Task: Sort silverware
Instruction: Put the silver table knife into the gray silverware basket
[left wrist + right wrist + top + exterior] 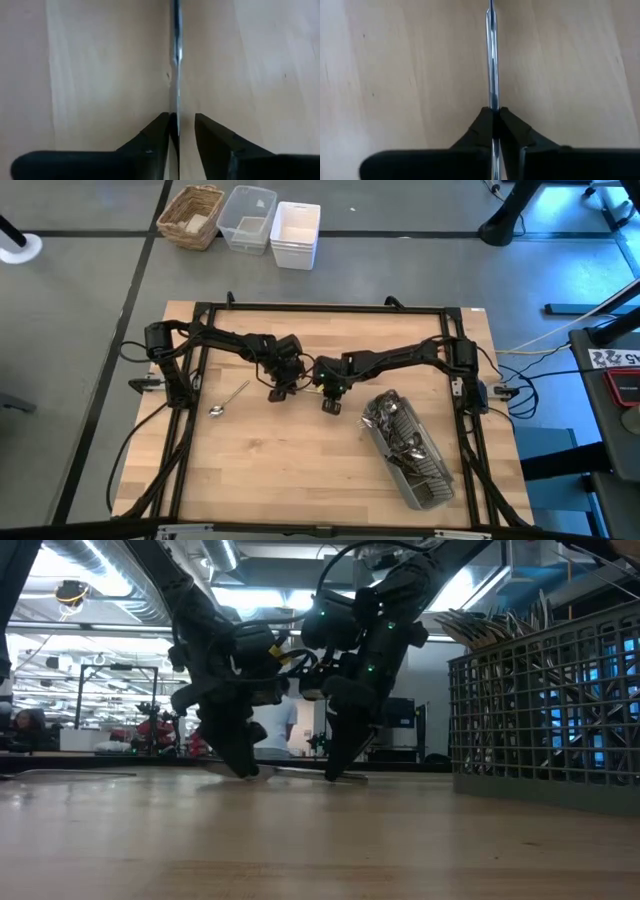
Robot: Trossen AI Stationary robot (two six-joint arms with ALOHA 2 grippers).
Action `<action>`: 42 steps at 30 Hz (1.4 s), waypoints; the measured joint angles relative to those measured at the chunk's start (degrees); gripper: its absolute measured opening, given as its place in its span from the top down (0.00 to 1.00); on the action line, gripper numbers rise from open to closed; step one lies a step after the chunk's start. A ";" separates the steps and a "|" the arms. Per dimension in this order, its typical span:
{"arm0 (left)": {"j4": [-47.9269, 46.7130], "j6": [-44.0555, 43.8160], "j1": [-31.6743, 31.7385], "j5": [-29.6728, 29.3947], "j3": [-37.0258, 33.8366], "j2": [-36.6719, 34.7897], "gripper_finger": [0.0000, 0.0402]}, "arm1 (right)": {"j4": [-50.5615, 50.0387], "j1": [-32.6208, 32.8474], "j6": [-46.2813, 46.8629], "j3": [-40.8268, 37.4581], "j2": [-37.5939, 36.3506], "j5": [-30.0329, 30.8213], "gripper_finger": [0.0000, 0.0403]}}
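Mid-table with bare wood all round, the right gripper [495, 117] is clamped on a slim utensil [492, 60] lying flat, long axis running arm to arm, while the left gripper [178, 125] straddles it, fingers apart

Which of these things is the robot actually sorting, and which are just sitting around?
Part of the job:
- knife, pinched by the right gripper, with the left gripper open around it
- spoon lying on the table
- cutlery standing in the grey caddy

Just lying about:
- wicker basket, clear tub and white tub on the floor beyond the table
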 joint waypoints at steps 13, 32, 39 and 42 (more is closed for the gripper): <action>0.19 6.08 -0.02 -1.57 0.02 -0.04 0.88 | 0.02 0.01 0.05 -0.07 0.09 -1.11 0.94; -6.90 -0.03 0.07 1.23 0.29 -4.37 1.00 | -3.77 0.01 3.06 -0.28 -8.67 2.79 0.81; -15.84 -1.20 -0.16 1.56 3.61 -11.14 1.00 | -6.42 0.01 3.04 -0.26 -18.57 4.29 0.81; -18.92 -1.44 -0.69 1.50 6.94 -15.17 1.00 | -7.52 0.01 3.04 -0.26 -23.72 4.23 0.81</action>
